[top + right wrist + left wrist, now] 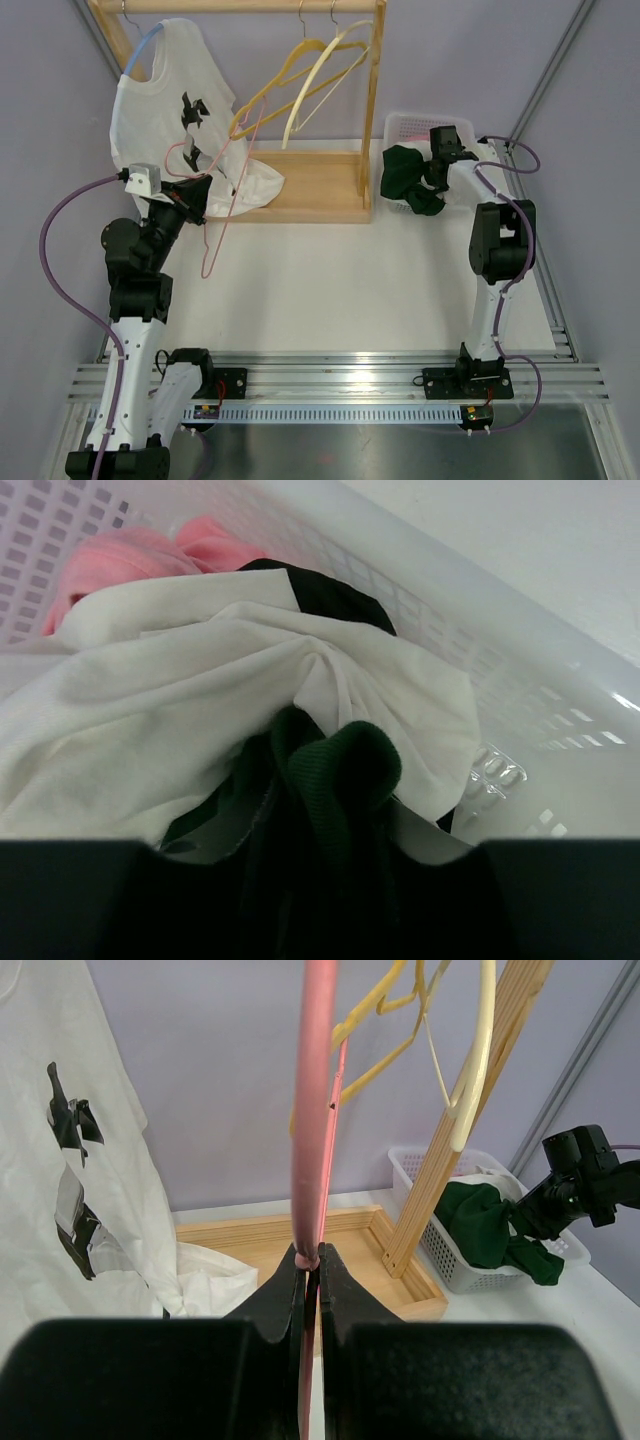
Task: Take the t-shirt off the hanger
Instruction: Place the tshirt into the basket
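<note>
the dark green t-shirt (405,178) lies bunched over the near left rim of the white basket (412,124) at the far right of the table (350,290), part of it inside and part spilling out. the pink hanger (312,1110) is bare.

the shirt looks light, soft and limp. it holds no shape, so it will likely sag and slide toward whichever side carries more cloth. the best hold is probably a thick fold or the ribbed edge showing in the right wrist view, since a single layer would slip. the loose cloth could catch on the basket's lattice wall.

the right gripper (436,165) hangs over the basket with green cloth between its fingers. whether it is pinching or letting go cannot be told. the left gripper (311,1260) is clamped tight on the hanger's thin rod, which is stiff and smooth and could swivel in the pinch.

the table is smooth, white and flat. the basket already holds a white cloth (200,680) and a pink cloth (130,555), so room inside is short. to the far left stands a wooden rack (320,190) with a white printed t-shirt (170,90) and bare yellow hangers (270,90). lilac walls close in on both sides.
</note>
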You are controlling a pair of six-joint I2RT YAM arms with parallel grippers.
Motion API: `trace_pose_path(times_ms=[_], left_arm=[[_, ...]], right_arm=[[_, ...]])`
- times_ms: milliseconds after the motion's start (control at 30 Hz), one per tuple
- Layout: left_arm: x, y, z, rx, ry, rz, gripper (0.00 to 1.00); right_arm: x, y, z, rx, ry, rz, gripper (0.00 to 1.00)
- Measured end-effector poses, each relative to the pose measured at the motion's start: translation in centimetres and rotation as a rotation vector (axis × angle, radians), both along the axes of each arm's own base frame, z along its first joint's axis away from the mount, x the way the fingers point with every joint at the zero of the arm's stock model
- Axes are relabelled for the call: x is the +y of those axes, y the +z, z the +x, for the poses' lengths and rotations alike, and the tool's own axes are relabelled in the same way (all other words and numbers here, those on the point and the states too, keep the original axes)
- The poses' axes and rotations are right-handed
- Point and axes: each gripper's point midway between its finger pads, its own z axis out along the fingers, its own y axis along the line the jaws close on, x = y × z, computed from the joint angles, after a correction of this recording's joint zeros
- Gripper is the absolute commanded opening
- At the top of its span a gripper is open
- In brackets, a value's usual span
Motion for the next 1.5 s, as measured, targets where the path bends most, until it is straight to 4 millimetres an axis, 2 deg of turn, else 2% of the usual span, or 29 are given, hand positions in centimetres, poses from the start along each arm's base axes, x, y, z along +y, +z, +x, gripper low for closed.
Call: trace_pose_path(times_ms=[67,100,133,167,300,333,367,533,667,1033,1200,1367,1500], left_arm=[[0.0,0.0,0.0,0.0,0.0,0.0,0.0],[0.0,0.0,0.0,0.0,0.0,0.0,0.0],[0.0,0.0,0.0,0.0,0.0,0.0,0.0],[0.0,0.0,0.0,-0.001,0.0,0.0,0.0],[0.0,0.0,-0.1,-0.002,0.0,-0.001,0.0],[0.0,0.0,-0.1,-0.002,0.0,-0.001,0.0],[0.0,0.0,-0.1,-0.002,0.0,-0.001,0.0],[0.0,0.1,-0.1,-0.002,-0.001,-0.001,0.0],[0.0,-0.1,-0.3,-0.003,-0.001,-0.001,0.0],[0.0,-0.2,-0.3,-0.002,-0.001,-0.002,0.0],[0.0,-0.2,-0.3,-0.001,-0.001,-0.002,0.0],[0.0,-0.2,-0.3,-0.001,-0.001,-0.001,0.0],[0.0,-0.2,-0.3,-0.001,-0.001,-0.002,0.0]], right_arm=[[-0.1,0.6,-0.4,0.0,0.001,-0.021,0.41],[-0.3,1.1,-0.7,-0.004,-0.002,-0.035,0.48],[-0.4,1.8,-1.0,-0.008,-0.001,-0.048,0.48],[-0.6,2.5,-1.2,-0.015,0.0,-0.061,0.49],[-0.7,5.7,-1.7,-0.053,0.018,-0.105,0.63],[-0.7,6.5,-1.8,-0.065,0.026,-0.117,0.71],[-0.5,7.3,-1.9,-0.08,0.032,-0.126,0.74],[0.7,10.0,-2.3,-0.13,0.094,-0.168,0.84],[2.1,10.9,-2.5,-0.158,0.18,-0.189,0.88],[7.1,11.6,-1.1,-0.243,0.412,-0.105,0.86],[8.3,9.7,0.2,-0.227,0.431,-0.045,0.86],[9.0,4.3,1.4,-0.147,0.401,0.043,0.83],[8.4,0.3,2.0,-0.096,0.322,0.125,0.79]])
